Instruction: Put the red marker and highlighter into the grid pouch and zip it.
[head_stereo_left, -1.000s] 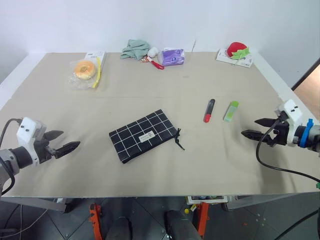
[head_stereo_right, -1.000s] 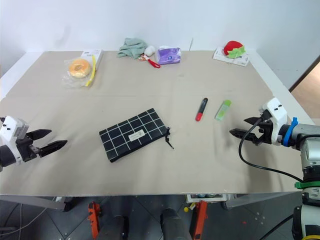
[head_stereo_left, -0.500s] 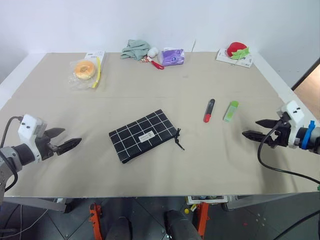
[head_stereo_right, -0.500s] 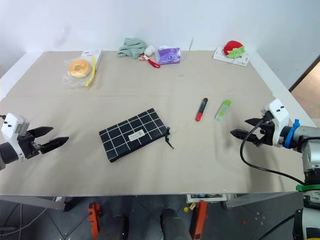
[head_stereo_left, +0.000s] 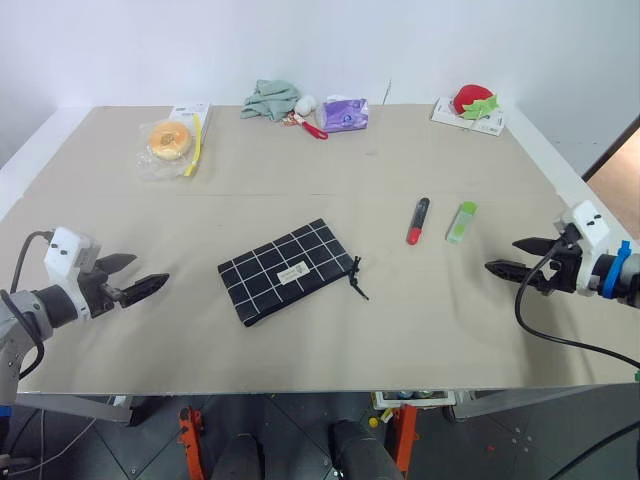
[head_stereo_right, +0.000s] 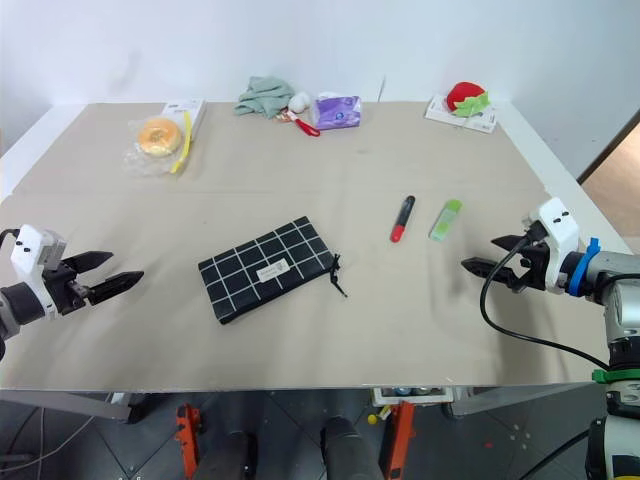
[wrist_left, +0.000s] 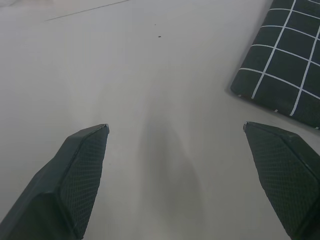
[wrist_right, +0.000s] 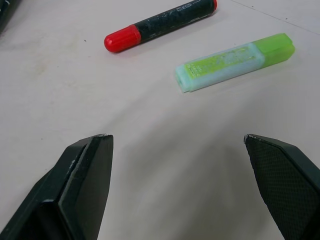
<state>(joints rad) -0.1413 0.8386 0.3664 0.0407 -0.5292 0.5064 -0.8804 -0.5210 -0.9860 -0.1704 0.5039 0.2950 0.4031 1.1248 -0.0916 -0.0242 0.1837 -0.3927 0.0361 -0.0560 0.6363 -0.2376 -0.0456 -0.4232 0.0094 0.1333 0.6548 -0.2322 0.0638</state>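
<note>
1. Left gripper (head_stereo_left: 138, 277) hovers over the table (head_stereo_left: 300, 340) near its left edge, jaws spread wide with nothing between them, pointing toward the pouch (head_stereo_left: 287, 270).
2. Right gripper (head_stereo_left: 512, 256) hangs over the right side of the table, jaws also wide and empty, aimed toward the highlighter (head_stereo_left: 461, 222) and marker (head_stereo_left: 418, 220).
3. Pouch lies flat near the middle of the table, turned at a slant, its white label facing up and the black pull cord (head_stereo_left: 357, 280) trailing off its right end. In the left wrist view one corner of the pouch (wrist_left: 282, 65) lies just beyond the left gripper's fingers (wrist_left: 75, 170), apart from them.
4. Marker lies on the table right of the pouch, well apart from it, red end toward the near side.
5. Highlighter lies just beside the marker on its right, roughly parallel, not touching it. In the right wrist view both lie ahead of the open fingers (wrist_right: 85, 175), the highlighter (wrist_right: 235, 61) nearer than the marker (wrist_right: 160, 25).
6. Along the far edge sit a bagged doughnut-like item (head_stereo_left: 167, 142), a green cloth (head_stereo_left: 270, 98), a purple packet (head_stereo_left: 346, 113) and a red-and-green toy (head_stereo_left: 474, 101).
</note>
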